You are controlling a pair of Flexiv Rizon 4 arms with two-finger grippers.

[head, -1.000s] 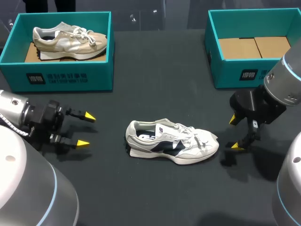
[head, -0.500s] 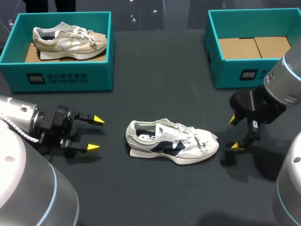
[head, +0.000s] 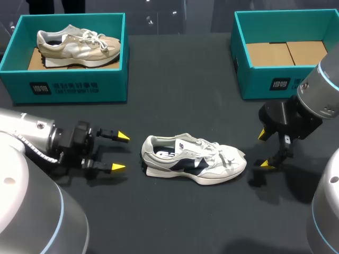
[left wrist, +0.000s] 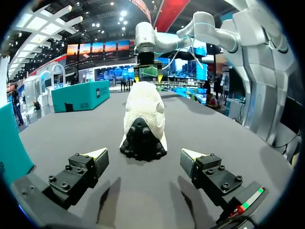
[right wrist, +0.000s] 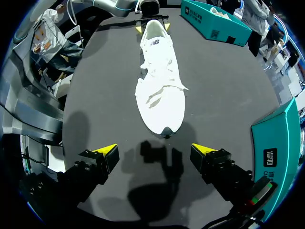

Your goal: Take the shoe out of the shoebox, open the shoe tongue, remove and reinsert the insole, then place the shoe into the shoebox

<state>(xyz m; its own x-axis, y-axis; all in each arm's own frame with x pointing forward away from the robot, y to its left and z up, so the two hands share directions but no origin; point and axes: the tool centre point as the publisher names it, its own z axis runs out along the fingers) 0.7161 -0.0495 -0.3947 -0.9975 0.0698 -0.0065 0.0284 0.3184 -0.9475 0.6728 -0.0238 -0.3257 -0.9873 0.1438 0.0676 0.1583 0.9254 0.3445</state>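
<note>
Two teal boxes stand along the table's (head: 180, 100) far edge in the head view: the left shoebox (head: 63, 89), at the far-left corner, holds a beige shoe (head: 79, 43), while the right shoebox (head: 265, 84), at the far-right corner, holds a cardboard liner (head: 286, 53). A white-and-navy shoe (head: 193, 159) rests on its sole at mid-table, outside both boxes, toe pointing right. The left gripper (head: 121, 152), fingers spread, hangs just beside the heel without touching. The right gripper (head: 264, 150), likewise released, sits near the toe, apart from it. From the left wrist, the shoe's (left wrist: 143, 119) heel stands just ahead of the parted yellow tips, not between them. From the right wrist, the toe of the shoe (right wrist: 159, 81) faces the open fingers across bare table, the right shoebox's (right wrist: 279, 148) wall beside the gripper.
</note>
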